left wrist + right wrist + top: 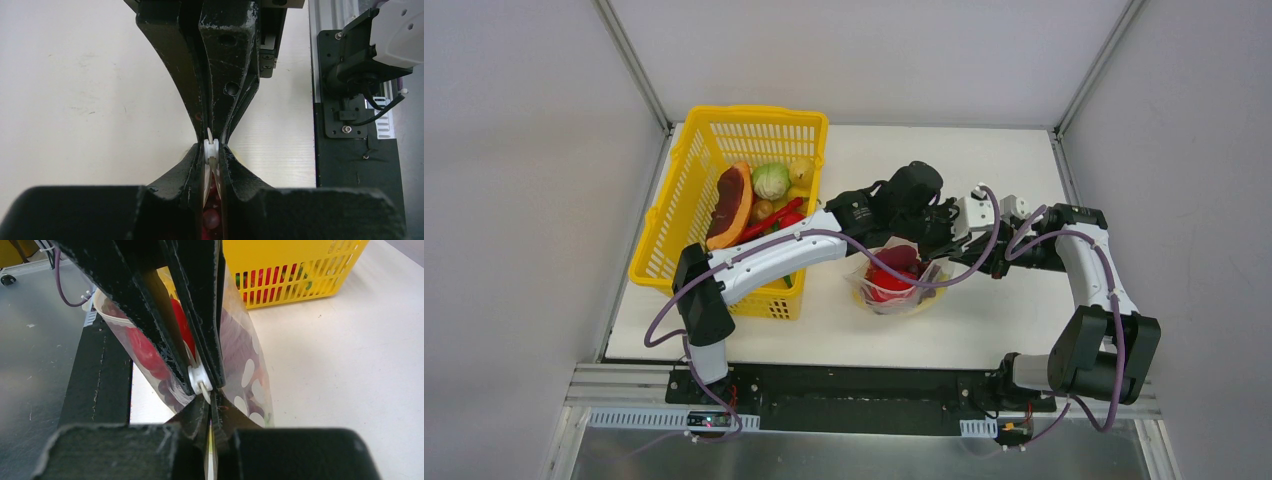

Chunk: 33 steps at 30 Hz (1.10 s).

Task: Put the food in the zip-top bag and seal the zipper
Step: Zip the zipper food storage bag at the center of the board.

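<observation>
The zip-top bag [886,285] stands on the table with red food [892,276] inside. Its polka dots show in the right wrist view [247,372], with red food [145,347] behind the plastic. My left gripper [211,150] is shut on the zipper's white slider [211,146] at the bag's mouth; dark red pieces [212,217] show below it. My right gripper [210,402] is shut on the bag's mouth edge right next to the slider [198,377]. In the top view, both grippers, left [937,232] and right [956,245], meet tip to tip at the bag's right end.
The yellow basket [674,215] stands at the left and holds several more food pieces, among them a green cabbage [771,180] and an orange-rimmed slice [729,205]. The left arm reaches across the basket's near right corner. The black mounting rail [854,385] runs along the table's near edge.
</observation>
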### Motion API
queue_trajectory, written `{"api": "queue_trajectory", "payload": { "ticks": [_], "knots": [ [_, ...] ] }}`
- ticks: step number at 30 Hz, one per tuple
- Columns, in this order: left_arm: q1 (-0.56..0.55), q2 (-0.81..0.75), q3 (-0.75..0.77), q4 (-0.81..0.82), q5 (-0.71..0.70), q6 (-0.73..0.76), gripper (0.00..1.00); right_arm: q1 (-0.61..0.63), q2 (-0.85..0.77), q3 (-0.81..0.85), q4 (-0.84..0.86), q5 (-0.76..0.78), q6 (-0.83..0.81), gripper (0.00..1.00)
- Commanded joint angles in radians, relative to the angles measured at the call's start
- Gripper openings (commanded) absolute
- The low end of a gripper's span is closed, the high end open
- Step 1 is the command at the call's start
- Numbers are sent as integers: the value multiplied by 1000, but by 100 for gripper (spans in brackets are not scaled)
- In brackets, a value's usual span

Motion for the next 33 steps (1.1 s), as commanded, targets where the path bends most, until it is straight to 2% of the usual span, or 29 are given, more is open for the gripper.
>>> {"api": "queue_trajectory", "payload": {
  "ticks": [1, 5, 9, 17, 21, 23, 27, 33],
  "knots": [
    [-2, -22, 28, 36, 67, -36, 15, -2, -17, 7, -17, -39, -39, 0],
    [0, -20, 27, 38, 71, -43, 15, -2, -21, 7, -18, -39, -39, 0],
    [1, -15, 26, 47, 86, -64, 19, -1, -23, 7, -17, -39, -39, 0],
    [4, -24, 19, 56, 76, -80, 18, -2, -22, 7, -17, -38, -39, 0],
    [5, -26, 15, 54, 70, -84, 23, -2, -24, 7, -18, -37, -39, 0],
    [5, -24, 19, 48, 68, -82, 18, -3, -23, 7, -17, -36, -39, 0],
    [7, -10, 50, -17, 81, -74, 1, -2, -25, 7, -17, -34, -39, 0],
    [11, -23, 81, -110, 120, -46, 0, -4, -20, 10, -18, -34, -42, 0]
  ]
}}
